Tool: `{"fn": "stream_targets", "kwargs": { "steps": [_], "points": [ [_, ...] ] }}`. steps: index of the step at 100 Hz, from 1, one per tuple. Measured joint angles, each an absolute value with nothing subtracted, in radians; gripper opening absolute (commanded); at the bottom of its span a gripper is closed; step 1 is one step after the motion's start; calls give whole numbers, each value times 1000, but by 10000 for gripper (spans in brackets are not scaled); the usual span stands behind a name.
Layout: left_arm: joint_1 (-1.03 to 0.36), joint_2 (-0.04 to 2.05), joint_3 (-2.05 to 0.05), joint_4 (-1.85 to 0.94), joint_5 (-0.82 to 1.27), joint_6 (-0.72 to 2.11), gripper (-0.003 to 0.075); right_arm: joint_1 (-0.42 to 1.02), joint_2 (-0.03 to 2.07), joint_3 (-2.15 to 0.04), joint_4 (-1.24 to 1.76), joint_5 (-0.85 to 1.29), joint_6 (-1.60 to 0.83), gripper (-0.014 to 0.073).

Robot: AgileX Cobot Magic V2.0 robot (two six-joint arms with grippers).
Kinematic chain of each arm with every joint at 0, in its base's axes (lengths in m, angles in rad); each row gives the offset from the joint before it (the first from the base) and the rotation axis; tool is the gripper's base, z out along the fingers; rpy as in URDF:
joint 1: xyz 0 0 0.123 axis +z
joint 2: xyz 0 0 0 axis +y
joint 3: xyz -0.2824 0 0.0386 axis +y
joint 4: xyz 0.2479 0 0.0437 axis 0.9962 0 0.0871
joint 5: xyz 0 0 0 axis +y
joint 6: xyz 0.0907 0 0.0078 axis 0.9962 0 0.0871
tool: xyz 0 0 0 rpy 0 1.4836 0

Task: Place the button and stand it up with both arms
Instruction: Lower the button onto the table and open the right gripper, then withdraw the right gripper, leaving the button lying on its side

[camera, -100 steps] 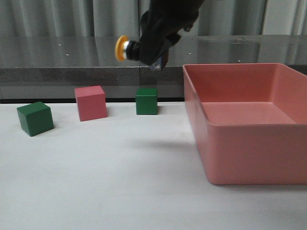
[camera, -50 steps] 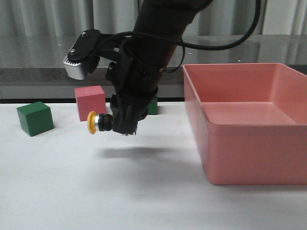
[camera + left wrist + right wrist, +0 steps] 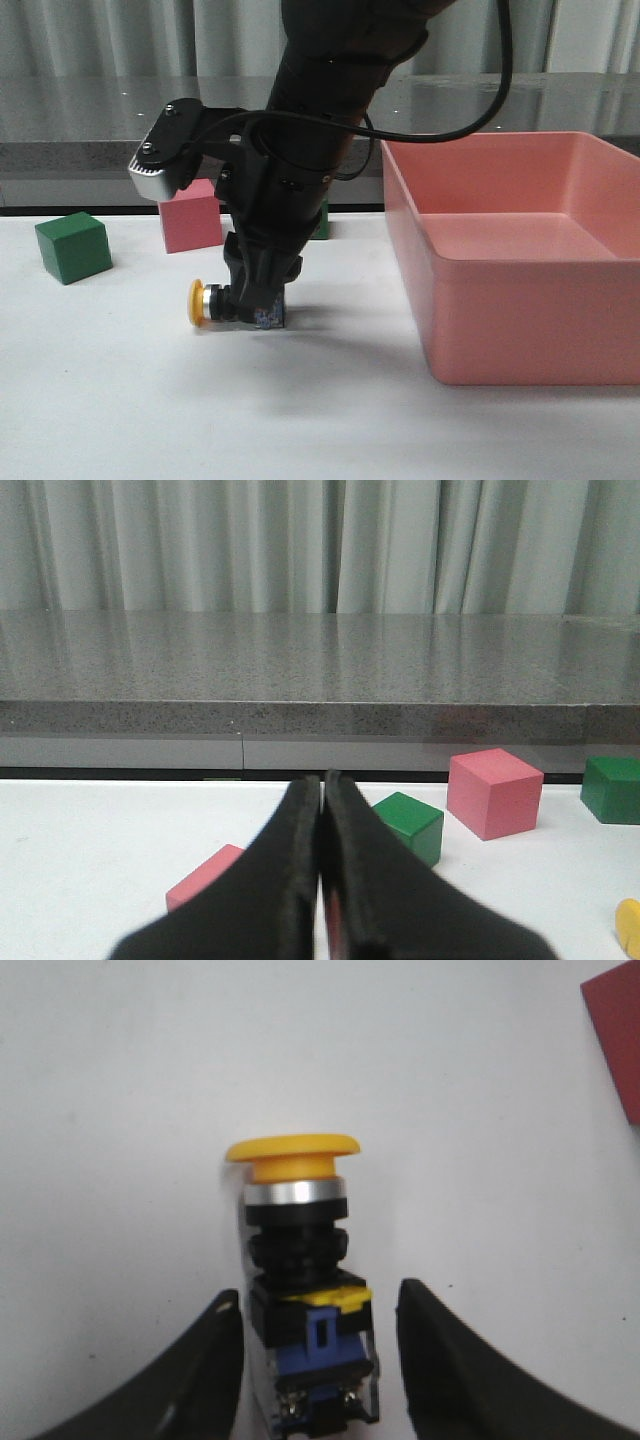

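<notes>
Between the parted right gripper (image 3: 310, 1360) fingers lies the button (image 3: 300, 1290).

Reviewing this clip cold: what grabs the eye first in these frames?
The right arm reaches down mid-table, its gripper open around the button, which lies on its side with the yellow cap pointing left. The big pink bin fills the right side. The left gripper is shut and empty, facing scattered pink and green cubes.

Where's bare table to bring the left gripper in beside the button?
Bare: the near strip of table in front of the button, running left below the green cube. Crowded: behind it, the pink cube; rightward, the pink bin; the right gripper is over it.
</notes>
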State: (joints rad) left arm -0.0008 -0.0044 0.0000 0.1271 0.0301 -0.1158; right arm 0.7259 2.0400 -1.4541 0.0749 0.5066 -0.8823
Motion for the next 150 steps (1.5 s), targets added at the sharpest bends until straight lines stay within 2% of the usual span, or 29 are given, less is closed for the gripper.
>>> {"fn": "stream_targets", "kwargs": {
  "steps": [22,32,39,46,58,77,101,124,150],
  "points": [
    [-1,-4,0,127,30,-116,-20,726,2026,-1454,75,526,-882,421],
    [-1,-4,0,127,30,-116,-20,726,1980,-1454,75,549,-877,379],
    [-1,-4,0,127,30,-116,-20,726,1919,-1454,75,555,-846,295],
    [-1,-4,0,127,30,-116,-20,726,1856,-1454,75,556,-812,176],
    [-1,-4,0,127,30,-116,-20,712,1718,-1454,77,575,-736,-74],
    [-1,-4,0,127,30,-116,-20,625,1530,-1454,79,667,-558,-61],
    [-1,-4,0,127,30,-116,-20,445,1319,-1407,-28,768,-293,-61],
    [-1,-4,0,127,30,-116,-20,334,1036,-1161,-223,711,-86,-61],
    [-1,-4,0,127,30,-116,-20,289,679,-830,-256,633,10,-61]
  ]
}}
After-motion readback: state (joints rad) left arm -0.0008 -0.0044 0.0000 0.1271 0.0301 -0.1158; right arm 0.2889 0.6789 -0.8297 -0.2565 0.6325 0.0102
